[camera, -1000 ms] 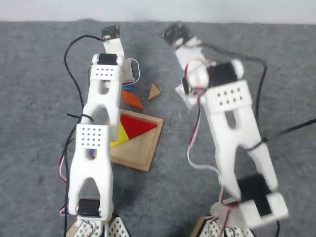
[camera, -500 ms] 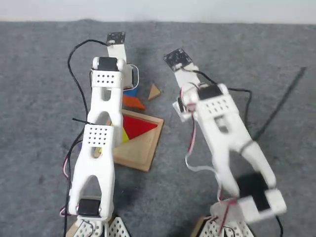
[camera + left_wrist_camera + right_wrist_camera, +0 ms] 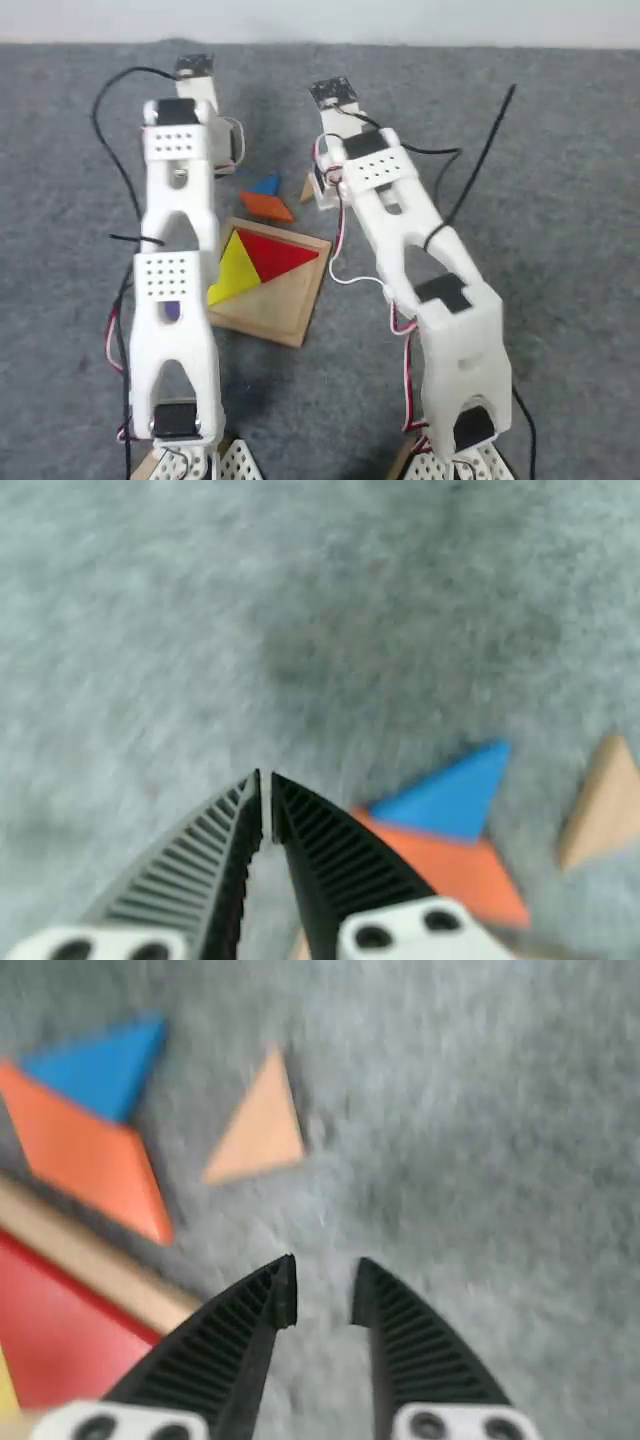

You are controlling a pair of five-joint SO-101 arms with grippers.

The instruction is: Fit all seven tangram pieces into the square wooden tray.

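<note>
While both arms hang over the grey mat (image 3: 540,200), the square wooden tray (image 3: 288,302) lies between them. It holds a red triangle (image 3: 278,254) and a yellow triangle (image 3: 234,272) edge to edge, and the tray's near-right portion is bare wood. Beyond its far corner lie an orange parallelogram (image 3: 266,206), a blue triangle (image 3: 266,186) touching it, and a tan triangle (image 3: 262,1125) just beside them, apart from both. The left gripper (image 3: 265,780) has its fingers together and empty, just beside the parallelogram. The right gripper (image 3: 322,1285) has its fingers slightly apart and empty, over bare mat near the tan triangle. Open mat extends right of the right arm.
</note>
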